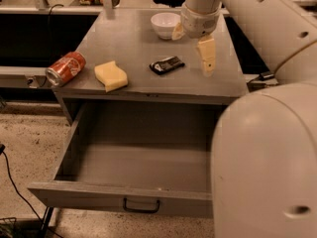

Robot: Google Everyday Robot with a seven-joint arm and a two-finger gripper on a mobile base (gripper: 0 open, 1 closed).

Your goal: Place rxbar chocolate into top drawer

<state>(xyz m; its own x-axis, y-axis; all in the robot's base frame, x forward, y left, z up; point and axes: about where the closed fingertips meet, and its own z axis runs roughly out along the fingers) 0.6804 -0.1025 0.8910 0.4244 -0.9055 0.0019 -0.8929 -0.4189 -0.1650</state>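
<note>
The rxbar chocolate (pixel 167 65), a flat black wrapped bar, lies on the grey cabinet top (pixel 129 38), right of centre. My gripper (pixel 193 44) hangs just right of and slightly behind the bar, above the cabinet top, between the bar and the white bowl. Its cream fingers (pixel 207 56) are spread apart and hold nothing. The top drawer (pixel 74 148) is pulled wide open below, with nothing inside. Its black handle (pixel 141 206) is centred on the front panel.
A white bowl (pixel 165 24) stands at the back of the cabinet top. A yellow sponge (pixel 111 76) and a red soda can (pixel 65 68) on its side lie at the left. My arm's white body (pixel 267 162) fills the right side. Cables (pixel 15 182) run on the floor at the left.
</note>
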